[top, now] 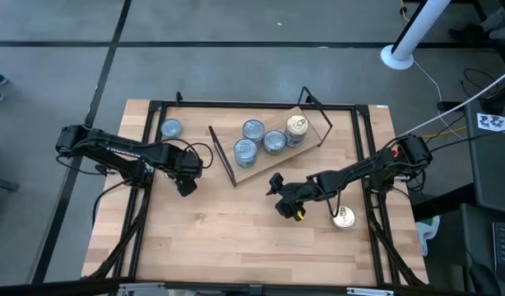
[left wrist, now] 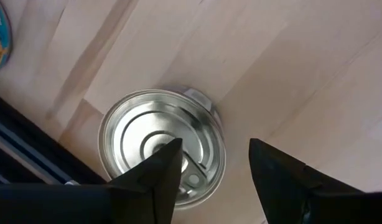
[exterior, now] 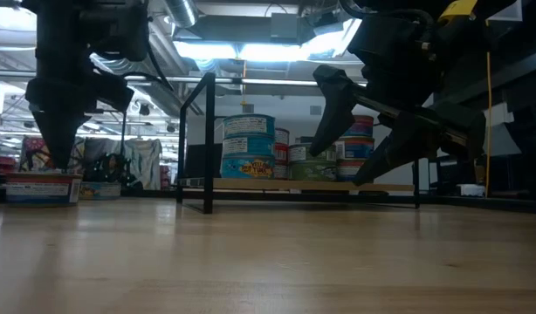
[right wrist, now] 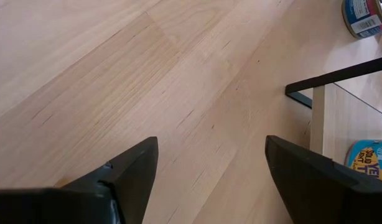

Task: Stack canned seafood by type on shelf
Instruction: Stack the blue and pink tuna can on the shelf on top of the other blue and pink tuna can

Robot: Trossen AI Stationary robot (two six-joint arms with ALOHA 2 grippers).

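The shelf (top: 273, 148) stands slantwise at the table's far middle, on black wire legs. On it rest blue-labelled, red-labelled and green-labelled tins (top: 246, 150) and a gold-topped stack of tins (top: 296, 127). My left gripper (top: 185, 182) is open and hangs just above a silver-topped tin (left wrist: 147, 134), which stands on the table left of the shelf; the arm hides this tin in the high view. One finger (left wrist: 166, 168) is over the tin's lid and the other is beside the tin. My right gripper (top: 281, 196) is open over bare table near the shelf's near end (right wrist: 328, 84).
A blue tin (top: 170, 128) stands alone on the table near the far left corner. A silver-topped tin (top: 344, 217) sits on the table at the near right, beside my right arm. Black frame bars (top: 150, 164) run along the table's edges. Bare wood lies across the near half.
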